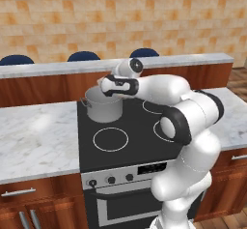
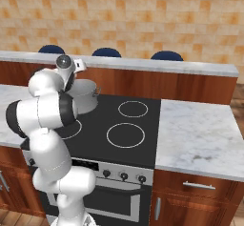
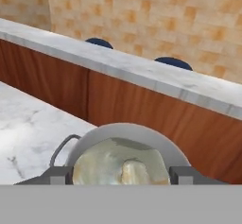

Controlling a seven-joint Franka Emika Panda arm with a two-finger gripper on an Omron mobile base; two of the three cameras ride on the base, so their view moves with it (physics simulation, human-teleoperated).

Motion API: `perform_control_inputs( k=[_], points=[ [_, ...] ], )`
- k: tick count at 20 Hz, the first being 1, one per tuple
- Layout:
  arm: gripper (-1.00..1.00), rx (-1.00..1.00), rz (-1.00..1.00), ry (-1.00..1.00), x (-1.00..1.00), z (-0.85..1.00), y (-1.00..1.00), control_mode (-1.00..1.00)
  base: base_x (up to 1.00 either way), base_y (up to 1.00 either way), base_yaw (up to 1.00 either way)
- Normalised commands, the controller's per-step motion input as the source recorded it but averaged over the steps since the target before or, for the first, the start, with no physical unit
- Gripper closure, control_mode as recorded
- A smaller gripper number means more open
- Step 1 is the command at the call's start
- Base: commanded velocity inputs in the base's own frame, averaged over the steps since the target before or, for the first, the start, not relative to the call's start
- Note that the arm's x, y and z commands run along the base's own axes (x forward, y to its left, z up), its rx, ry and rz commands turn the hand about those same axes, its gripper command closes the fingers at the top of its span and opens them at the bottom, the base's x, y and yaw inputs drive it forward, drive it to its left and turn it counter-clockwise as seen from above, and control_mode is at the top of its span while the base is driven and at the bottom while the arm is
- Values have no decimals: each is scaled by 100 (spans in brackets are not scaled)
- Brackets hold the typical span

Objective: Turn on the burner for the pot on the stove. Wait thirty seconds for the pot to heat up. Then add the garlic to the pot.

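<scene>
The grey pot stands on the back left ring of the black stove, beside my arm in the right base view. The burner under it is hidden by the pot. My gripper hangs just above the pot's rim. In the hand view the gripper is closed on the garlic, and its dark fingertips stand wide apart over the pot's mouth. The pale garlic is held above the pot, between both fingers.
White-ringed zones lie in front of the pot and to its right. Black knobs sit on the silver strip. Marble counters flank the stove. A raised ledge with blue stools behind it runs along the back.
</scene>
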Motion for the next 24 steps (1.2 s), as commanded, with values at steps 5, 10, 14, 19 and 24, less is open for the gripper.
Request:
perform_control_inputs(
  k=[5,10,14,19,24],
  points=[
    [100,-3,0,10,17,-27,0,-100,0,0,0],
    [100,0,-2,15,19,-25,0,-100,0,0,0],
    [100,0,-2,17,40,-25,0,-100,0,0,0],
    [100,0,-2,15,40,-27,4,-100,0,0,0],
    [100,0,-2,15,45,-39,8,-100,0,0,0]
  ],
)
